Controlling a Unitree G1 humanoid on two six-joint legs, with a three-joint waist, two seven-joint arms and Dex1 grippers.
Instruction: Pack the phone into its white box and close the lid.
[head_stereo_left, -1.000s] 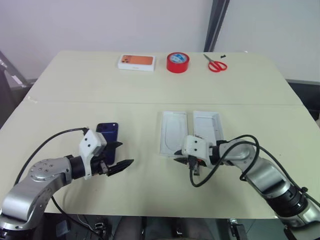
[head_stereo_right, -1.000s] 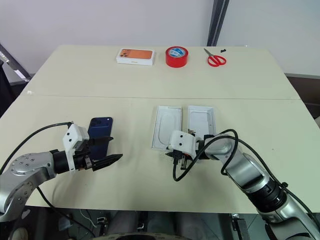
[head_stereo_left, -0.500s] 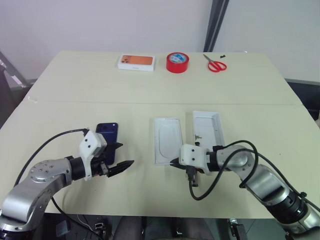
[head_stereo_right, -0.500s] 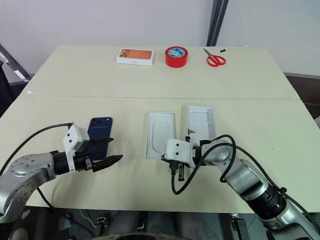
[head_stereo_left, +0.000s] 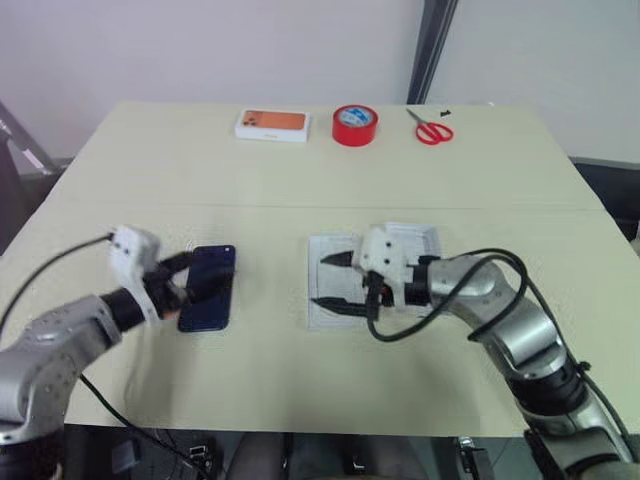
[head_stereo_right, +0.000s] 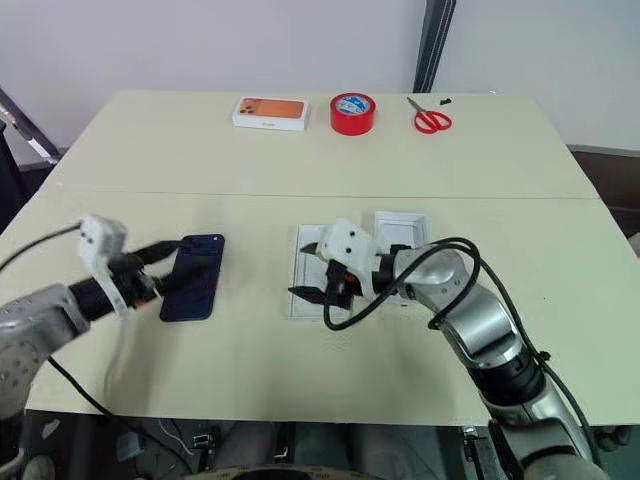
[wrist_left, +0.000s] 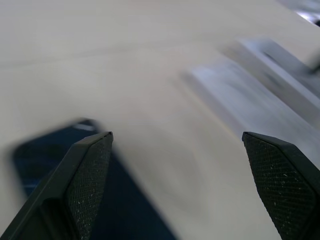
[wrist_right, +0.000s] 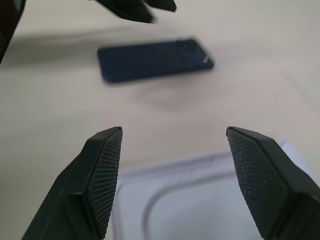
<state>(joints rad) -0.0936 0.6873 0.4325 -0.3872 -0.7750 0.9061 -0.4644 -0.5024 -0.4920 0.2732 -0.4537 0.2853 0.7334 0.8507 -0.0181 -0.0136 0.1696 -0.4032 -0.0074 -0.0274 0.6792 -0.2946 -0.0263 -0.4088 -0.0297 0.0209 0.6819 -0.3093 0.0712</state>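
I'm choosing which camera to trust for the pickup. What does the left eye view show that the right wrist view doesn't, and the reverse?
Left eye view alone: the small orange-topped box, red tape roll and scissors along the table's far edge, and the white box partly behind the right arm.

Right wrist view alone: the rounded recess of the white insert, seen close between the open right gripper fingers.

Both: the phone lying flat on the table, with the open left gripper at it.

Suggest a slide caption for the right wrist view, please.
Open right gripper above a white insert, facing the phone.
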